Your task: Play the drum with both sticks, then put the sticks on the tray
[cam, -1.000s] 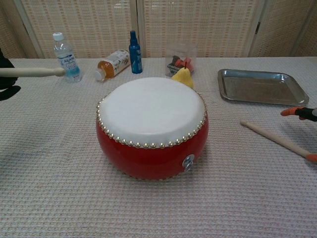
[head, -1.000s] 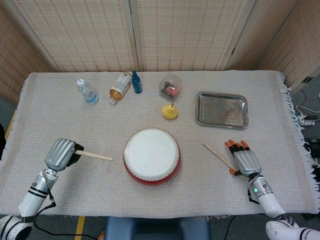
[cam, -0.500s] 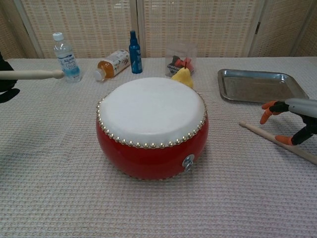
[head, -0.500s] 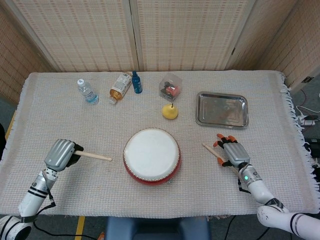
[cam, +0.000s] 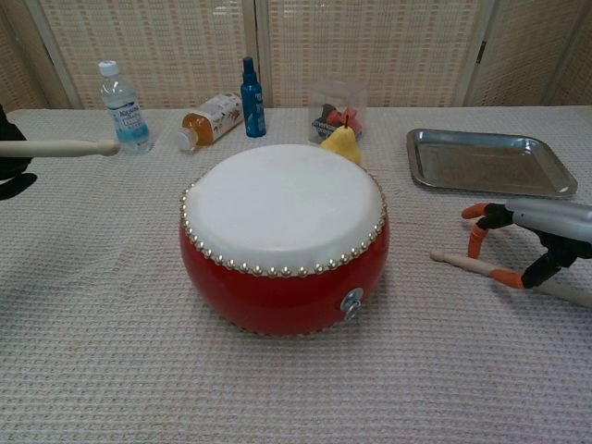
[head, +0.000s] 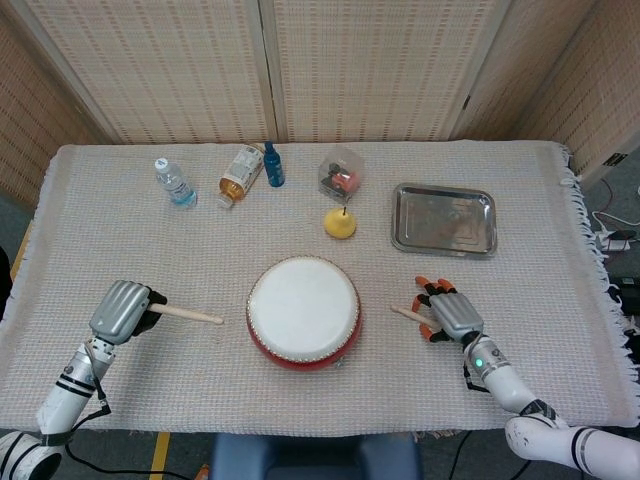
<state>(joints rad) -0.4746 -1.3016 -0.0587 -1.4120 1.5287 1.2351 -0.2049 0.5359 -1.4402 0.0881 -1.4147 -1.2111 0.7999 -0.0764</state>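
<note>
Head cam showed both arms + whole table; chest cam cut the left hand down to a dark sliver at frame edge, but gave side-on look at the right hand that head cam lacked. Left hand was curled tight round the left stick, stick pointing toward the drum, tip short of it, raised off the cloth per chest cam. Right hand sat over the right stick, which lay on the tablecloth right of drum; fingers half-bent, spread, orange tips down at the stick, one touching it from what chest cam showed. Couldn't tell if it had actual grip or was just resting on it. Tray behind right hand, nothing in it, well apart from both sticks. Clear box at back held red + dark items, couldn't ID. Pear just in front of it. Water bottle and blue bottle upright, orange-drink bottle lying on its side between them.
</note>
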